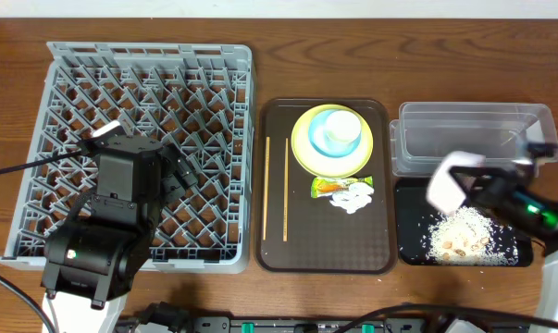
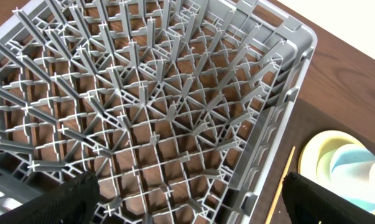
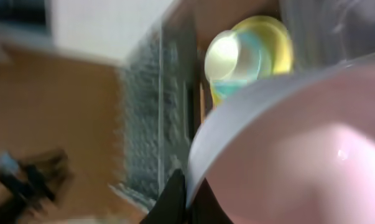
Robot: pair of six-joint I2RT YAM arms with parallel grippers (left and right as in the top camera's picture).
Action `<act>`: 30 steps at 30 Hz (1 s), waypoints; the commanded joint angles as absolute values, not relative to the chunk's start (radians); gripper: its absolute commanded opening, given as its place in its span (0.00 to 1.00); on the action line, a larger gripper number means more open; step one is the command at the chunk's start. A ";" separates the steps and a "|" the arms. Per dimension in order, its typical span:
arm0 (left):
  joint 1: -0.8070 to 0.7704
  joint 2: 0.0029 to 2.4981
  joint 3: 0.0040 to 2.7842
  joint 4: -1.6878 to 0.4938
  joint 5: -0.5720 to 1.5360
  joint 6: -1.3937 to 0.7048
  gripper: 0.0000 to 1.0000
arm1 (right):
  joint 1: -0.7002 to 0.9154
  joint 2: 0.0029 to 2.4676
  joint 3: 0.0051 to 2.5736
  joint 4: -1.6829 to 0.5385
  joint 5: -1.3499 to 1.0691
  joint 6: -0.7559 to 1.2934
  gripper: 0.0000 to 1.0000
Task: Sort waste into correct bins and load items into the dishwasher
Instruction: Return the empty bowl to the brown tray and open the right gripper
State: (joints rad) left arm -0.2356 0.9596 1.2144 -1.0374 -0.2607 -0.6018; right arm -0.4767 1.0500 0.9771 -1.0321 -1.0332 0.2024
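Observation:
My right gripper (image 1: 479,189) is shut on the rim of the white bowl (image 1: 448,182), held tilted above the black tray (image 1: 413,199), where rice-like leftovers (image 1: 459,236) lie. In the right wrist view the fingers (image 3: 187,198) pinch the bowl's edge (image 3: 299,155). My left gripper (image 1: 181,171) is open and empty over the grey dish rack (image 1: 149,65); its fingers (image 2: 193,205) frame the lattice (image 2: 175,93). The yellow plate (image 1: 302,153) carries the blue-white cup (image 1: 337,132). The snack wrapper (image 1: 329,186), white scraps (image 1: 354,196) and chopsticks (image 1: 285,190) lie beside it.
The plate, wrapper, scraps and chopsticks rest on a brown serving tray (image 1: 325,250) between the rack and the bins. The clear tub (image 1: 473,125) stands behind the black tray. The wooden table's front edge is near my arm bases.

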 commanded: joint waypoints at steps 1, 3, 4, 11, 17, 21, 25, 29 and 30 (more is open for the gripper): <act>-0.229 0.962 1.229 -1.039 -0.262 -0.599 0.95 | -0.219 1.008 1.031 -1.044 -0.793 0.175 0.01; -0.229 0.962 1.229 -1.039 -0.262 -0.599 0.95 | -0.060 1.000 1.031 -1.035 -0.728 0.204 0.01; -0.229 0.962 1.229 -1.039 -0.262 -0.599 0.95 | 0.021 1.001 1.031 -1.029 -0.694 0.213 0.01; -0.229 0.962 1.229 -1.039 -0.262 -0.599 0.95 | 0.519 1.064 1.029 -0.910 -0.467 0.257 0.01; -0.229 0.962 1.229 -1.039 -0.262 -0.599 0.95 | 0.830 1.183 1.029 -0.814 -0.114 0.386 0.01; -0.229 0.962 1.229 -1.039 -0.262 -0.599 0.95 | 0.927 1.282 1.029 -0.751 -0.067 0.389 0.01; -0.229 0.962 1.229 -1.039 -0.262 -0.599 0.96 | 0.958 1.371 1.029 -0.709 -0.067 0.389 0.01; -0.229 0.962 1.229 -1.039 -0.262 -0.599 0.95 | 0.963 1.463 1.029 -0.691 -0.067 0.389 0.01; -0.229 0.962 1.229 -1.039 -0.262 -0.599 0.95 | 0.963 1.494 1.029 -0.687 -0.067 0.389 0.01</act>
